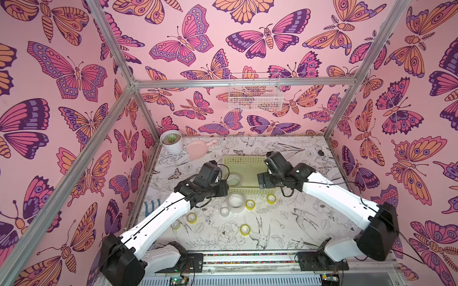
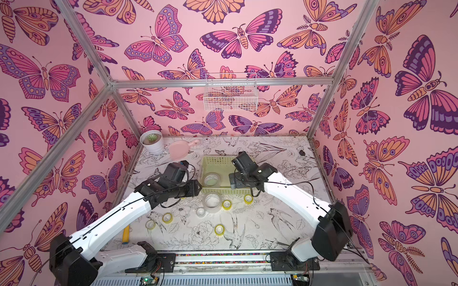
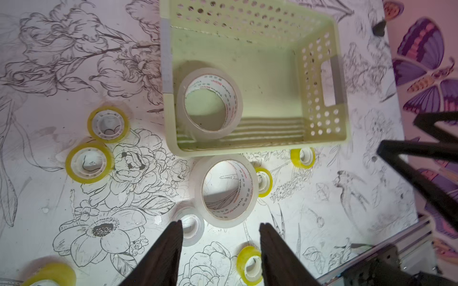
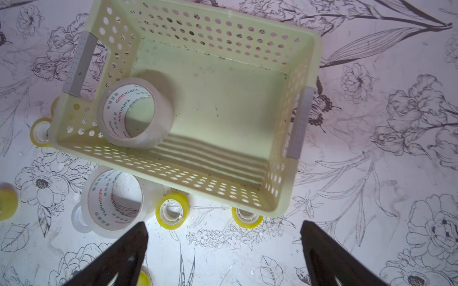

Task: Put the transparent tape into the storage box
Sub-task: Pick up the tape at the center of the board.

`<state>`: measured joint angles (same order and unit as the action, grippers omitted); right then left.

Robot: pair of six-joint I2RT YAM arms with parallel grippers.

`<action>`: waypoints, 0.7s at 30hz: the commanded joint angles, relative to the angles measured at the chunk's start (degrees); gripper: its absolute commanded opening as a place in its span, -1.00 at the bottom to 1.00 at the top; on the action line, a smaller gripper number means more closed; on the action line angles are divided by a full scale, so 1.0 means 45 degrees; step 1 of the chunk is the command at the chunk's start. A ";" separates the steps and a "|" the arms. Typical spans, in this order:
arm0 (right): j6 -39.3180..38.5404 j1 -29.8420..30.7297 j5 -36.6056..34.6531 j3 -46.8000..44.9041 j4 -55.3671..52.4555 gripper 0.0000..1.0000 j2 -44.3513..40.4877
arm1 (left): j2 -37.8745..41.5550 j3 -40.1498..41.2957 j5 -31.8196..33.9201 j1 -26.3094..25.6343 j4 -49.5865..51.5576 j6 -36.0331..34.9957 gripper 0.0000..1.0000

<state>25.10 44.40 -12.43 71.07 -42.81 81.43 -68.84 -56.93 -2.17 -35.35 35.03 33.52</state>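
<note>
Transparent tape [image 3: 210,104] lying in storage box [image 3: 247,19] corner | 2nd clear roll [image 3: 226,190] sitting just outside | I'm seeing L gripper [image 3: 220,222] + R gripper [image 4: 224,222] both agape, empty.

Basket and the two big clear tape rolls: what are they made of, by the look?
The storage box: likely moulded plastic, pale yellow-green, fairly matte; the rows of round holes and moulded handle slots suggest it. The big roll in the box and the big roll outside the box: milky see-through film, slightly glossy; the core looks like printed white card, possibly plastic.
</note>
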 commanded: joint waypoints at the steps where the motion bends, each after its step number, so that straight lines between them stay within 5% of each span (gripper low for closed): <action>1: 0.0554 -0.0275 -0.0753 -0.0923 -0.0028 0.98 -0.1389 | -0.0621 0.0082 0.0122 -0.0758 0.0236 0.0089 0.01; 11: 0.0905 -0.0764 -0.1170 -0.2452 -0.0689 0.98 -0.3809 | -0.4079 -0.0985 0.0650 -0.2864 0.0129 -0.0007 -0.08; 21: 0.1140 -0.0785 -0.1379 -0.2665 -0.1034 0.98 -0.4115 | -0.5800 -0.1607 0.0418 -0.2993 -0.0267 -0.0621 -0.08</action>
<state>29.02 41.28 -16.99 59.64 -45.39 63.46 -92.92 -62.76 -0.43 -48.66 34.30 32.42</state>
